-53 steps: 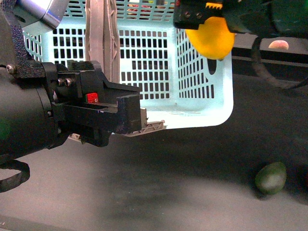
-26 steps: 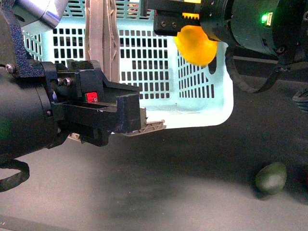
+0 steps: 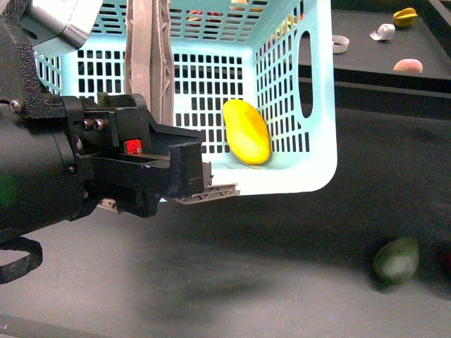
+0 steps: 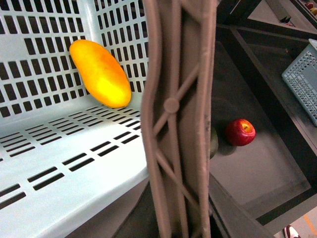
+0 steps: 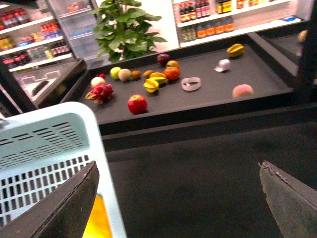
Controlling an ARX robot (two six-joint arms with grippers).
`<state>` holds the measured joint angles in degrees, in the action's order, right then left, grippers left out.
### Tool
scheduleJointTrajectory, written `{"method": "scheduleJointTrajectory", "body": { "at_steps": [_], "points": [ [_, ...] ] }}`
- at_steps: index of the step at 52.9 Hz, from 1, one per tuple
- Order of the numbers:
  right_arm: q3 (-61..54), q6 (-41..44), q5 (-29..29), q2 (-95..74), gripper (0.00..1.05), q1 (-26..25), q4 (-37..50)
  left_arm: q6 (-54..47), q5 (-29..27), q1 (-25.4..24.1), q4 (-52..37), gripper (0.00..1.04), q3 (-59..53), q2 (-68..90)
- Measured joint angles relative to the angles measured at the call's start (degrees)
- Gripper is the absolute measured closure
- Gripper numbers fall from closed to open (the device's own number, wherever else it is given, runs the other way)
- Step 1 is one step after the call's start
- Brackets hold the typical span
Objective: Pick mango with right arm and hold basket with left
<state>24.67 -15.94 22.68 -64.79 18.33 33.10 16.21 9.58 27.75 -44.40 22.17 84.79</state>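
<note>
Left arm (image 3: 42, 183) level, jaws clamped on basket (image 3: 296, 179); right jaws wide apart, empty; mango (image 3: 246, 132) inside basket.

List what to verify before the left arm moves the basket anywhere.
1. Mango inside the basket: ok, it lies against a slotted wall.
2. Right hand empty: ok, its fingers are apart with nothing between them.
3. Right hand out of the basket: ok, none of it shows over the basket in the front view.
4. Left hand on the brown handle: ok, clamped at its base; how firmly, cannot tell.
5. Green fruit out of the way: ok, it lies apart from the basket, off to the right.
</note>
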Motion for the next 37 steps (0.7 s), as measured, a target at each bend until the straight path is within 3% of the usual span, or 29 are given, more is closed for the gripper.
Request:
{"method": "scheduleJointTrajectory", "body": {
  "at_steps": [12,22,35,37],
  "points": [
    [-8.83,-1.01,5.07,22.53,0.08,-4.63,-14.99,-0.02,0.2,0.0,0.0,0.94,0.0,0.0],
    [-12.85,-0.15,13.33,37.29,0.08,-3.67,-25.97,0.02,0.2,0.0,0.0,0.94,0.0,0.0],
    [-12.96,0.22,13.42,38.27,0.08,-3.41,-26.27,-0.02,0.13,0.0,0.0,0.94,0.0,0.0],
    [-14.21,2.93,6.47,39.47,0.13,-5.18,-23.28,-0.02,0.2,0.0,0.0,0.94,0.0,0.0]
  ]
}}
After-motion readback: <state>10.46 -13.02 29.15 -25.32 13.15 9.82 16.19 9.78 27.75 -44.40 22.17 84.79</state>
